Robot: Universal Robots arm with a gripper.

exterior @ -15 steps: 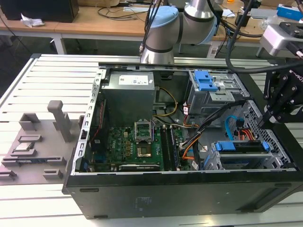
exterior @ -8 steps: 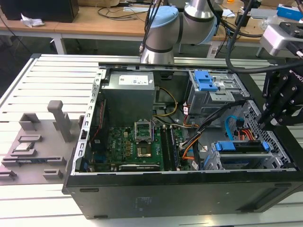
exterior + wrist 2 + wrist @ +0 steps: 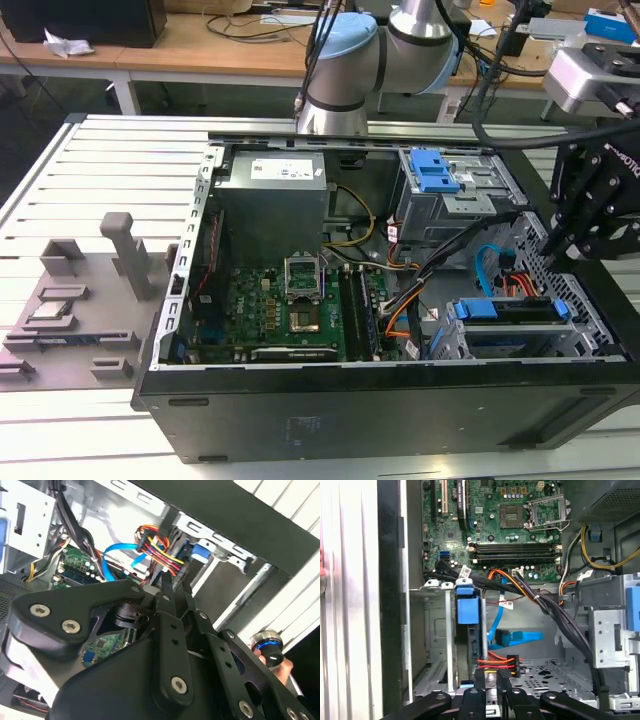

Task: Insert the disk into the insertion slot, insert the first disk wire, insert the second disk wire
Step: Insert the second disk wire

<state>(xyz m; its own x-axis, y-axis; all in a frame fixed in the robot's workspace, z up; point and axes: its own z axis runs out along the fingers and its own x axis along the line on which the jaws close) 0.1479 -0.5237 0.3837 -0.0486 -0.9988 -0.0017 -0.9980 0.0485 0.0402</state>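
Exterior view looks down over the open computer case (image 3: 350, 420); both wrist views peer closely inside (sharing the light-blue cable (image 3: 117, 546) (image 3: 494, 622)).

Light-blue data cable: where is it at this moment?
Inside the case on the exterior view's right, the light-blue data cable curves between the taller grey cage and the drive cage holding the disk.

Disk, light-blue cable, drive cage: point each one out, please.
Disk (image 3: 476, 310): exterior view, on the end of its blue frame.
Light-blue cable (image 3: 120, 546): second wrist view, on its curved stretch.
Drive cage (image 3: 448, 346): exterior view, on its perforated side wall.
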